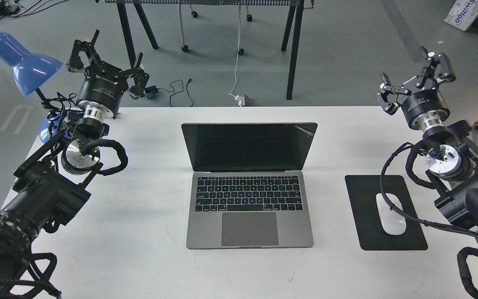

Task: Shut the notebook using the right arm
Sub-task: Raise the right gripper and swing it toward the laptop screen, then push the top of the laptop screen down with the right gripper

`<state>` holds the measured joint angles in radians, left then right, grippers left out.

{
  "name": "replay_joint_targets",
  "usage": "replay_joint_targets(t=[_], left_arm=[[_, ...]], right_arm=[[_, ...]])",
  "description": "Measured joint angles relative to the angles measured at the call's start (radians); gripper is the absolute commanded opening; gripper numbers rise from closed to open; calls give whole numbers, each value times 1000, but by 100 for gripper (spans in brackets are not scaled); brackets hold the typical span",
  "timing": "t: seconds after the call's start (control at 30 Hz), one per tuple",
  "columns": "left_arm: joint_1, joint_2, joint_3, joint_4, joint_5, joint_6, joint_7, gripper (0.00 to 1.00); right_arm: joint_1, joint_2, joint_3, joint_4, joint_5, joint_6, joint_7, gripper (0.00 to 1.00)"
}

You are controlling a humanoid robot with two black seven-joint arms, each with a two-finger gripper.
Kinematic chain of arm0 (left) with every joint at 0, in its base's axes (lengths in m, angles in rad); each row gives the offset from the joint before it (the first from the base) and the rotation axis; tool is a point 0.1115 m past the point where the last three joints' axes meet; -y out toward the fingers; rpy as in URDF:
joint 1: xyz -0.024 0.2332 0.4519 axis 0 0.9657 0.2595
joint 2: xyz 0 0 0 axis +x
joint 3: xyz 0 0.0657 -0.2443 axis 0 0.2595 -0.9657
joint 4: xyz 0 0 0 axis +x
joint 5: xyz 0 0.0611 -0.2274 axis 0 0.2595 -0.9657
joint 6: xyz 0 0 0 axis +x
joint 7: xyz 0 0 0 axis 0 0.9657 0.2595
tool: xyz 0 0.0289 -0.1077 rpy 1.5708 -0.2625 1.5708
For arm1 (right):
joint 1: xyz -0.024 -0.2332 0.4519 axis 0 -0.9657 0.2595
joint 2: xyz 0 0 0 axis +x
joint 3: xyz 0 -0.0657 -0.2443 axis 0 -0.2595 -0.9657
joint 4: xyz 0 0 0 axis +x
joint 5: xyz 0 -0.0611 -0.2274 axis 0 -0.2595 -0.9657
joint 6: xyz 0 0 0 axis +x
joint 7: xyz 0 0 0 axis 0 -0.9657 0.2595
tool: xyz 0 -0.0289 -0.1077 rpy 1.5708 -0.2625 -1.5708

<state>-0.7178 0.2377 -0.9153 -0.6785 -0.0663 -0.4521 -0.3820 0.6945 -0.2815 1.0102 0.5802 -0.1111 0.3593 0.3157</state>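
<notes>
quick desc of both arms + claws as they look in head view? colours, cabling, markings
Both arms are black and jointed, with a silver wrist disc and a looped black braided cable. The left arm shows a small green wrist light; the right arm does not. Left claw and right claw are black two-finger linkage types on round black bodies with small white lettering, too small to read.

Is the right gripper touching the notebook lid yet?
Apart. Head view: right gripper hovers open far right of the notebook, bare table between them.
</notes>
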Motion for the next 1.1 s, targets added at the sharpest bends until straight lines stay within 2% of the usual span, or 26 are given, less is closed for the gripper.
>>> replay_joint_targets(t=[0.33,0.7,0.93,1.1], left_arm=[[-1,-3,1,4,3,2,-3,100],[4,-4,-5,3,0,-6,-4,100],[5,-4,-2,2,0,-6,-4,100],[5,-5,0,2,0,-6,-4,100]], right_arm=[[8,3,-22,12,-2,2,-1,100],[102,100,-101,-3,-6,-18,-5,100],[125,172,-154,-5,-13,-40,-40,100],[126,194,-206,-2,-13,-42,-44,100]])
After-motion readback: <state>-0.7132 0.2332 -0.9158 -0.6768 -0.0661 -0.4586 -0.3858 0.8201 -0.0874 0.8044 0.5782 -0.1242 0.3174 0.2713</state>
